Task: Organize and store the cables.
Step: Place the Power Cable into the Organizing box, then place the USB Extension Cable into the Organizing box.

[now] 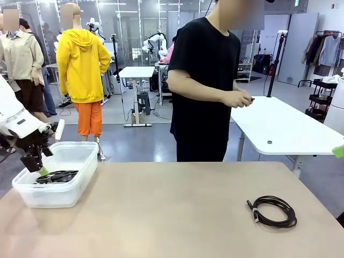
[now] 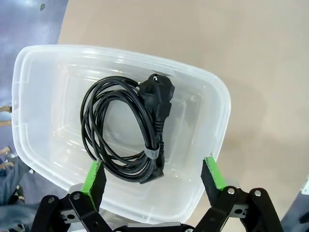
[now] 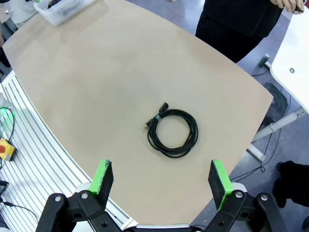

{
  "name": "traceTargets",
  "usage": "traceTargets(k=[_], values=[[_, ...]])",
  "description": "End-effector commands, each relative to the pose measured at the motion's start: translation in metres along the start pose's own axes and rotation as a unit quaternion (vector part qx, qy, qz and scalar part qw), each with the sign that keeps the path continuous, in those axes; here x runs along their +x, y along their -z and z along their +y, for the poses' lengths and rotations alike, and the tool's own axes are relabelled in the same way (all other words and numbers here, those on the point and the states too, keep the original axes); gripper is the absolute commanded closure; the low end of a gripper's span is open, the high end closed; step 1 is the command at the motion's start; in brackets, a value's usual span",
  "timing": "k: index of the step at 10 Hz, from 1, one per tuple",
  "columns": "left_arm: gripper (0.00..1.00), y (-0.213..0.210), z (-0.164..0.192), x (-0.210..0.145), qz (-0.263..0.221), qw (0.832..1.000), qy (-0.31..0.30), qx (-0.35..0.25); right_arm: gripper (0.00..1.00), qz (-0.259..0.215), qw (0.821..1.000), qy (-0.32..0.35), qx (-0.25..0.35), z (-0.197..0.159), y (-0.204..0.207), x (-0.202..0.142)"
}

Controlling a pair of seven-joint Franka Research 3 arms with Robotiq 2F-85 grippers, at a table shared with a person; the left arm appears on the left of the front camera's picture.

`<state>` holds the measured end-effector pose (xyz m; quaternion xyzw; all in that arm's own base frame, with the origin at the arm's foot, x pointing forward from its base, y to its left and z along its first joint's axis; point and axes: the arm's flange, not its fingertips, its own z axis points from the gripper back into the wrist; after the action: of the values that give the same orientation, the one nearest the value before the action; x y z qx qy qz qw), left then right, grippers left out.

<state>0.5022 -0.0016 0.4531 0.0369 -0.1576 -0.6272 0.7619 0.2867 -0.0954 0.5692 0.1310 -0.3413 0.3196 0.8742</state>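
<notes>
Hanging spread and empty above the clear bin (image 2: 218,94), the left pincer (image 2: 152,166) looks down on one coiled cable (image 2: 155,99) lying inside it. A second coil (image 3: 195,133) lies flat on the table (image 3: 96,72) on the robot's right side, well apart from the bin. It sits below and ahead of the right pincer (image 3: 160,166), equally spread and empty, so that arm is judged the nearer.

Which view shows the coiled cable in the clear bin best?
Left wrist view: it looks straight down into the bin, with the whole cable, plug and tie visible. Front view shows it at a low angle, over the bin's near rim. Right wrist view has the bin far off; contents unclear.
</notes>
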Motion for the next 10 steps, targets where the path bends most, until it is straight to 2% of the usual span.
traceTargets(k=[1, 7, 8, 10], values=[[0.00, 0.002, 0.002, -0.002, -0.001, 1.000, 0.008, 0.003, 0.00, -0.003, 1.000, 0.008, -0.004, 0.001, 0.000, 0.002], [0.00, 0.002, 0.002, -0.002, -0.001, 1.000, 0.008, 0.003, 0.00, -0.003, 1.000, 0.008, -0.004, 0.001, 0.000, 0.002], [0.00, 0.001, 0.000, 0.000, 0.000, 1.000, 0.000, -0.001, 0.00, -0.003, 1.000, 0.008, -0.004, 0.001, 0.000, 0.002], [0.00, -0.030, 0.002, 0.006, -0.022, 0.999, -0.047, -0.005, 0.00, -0.003, 1.000, 0.008, -0.004, 0.001, 0.000, 0.002]])
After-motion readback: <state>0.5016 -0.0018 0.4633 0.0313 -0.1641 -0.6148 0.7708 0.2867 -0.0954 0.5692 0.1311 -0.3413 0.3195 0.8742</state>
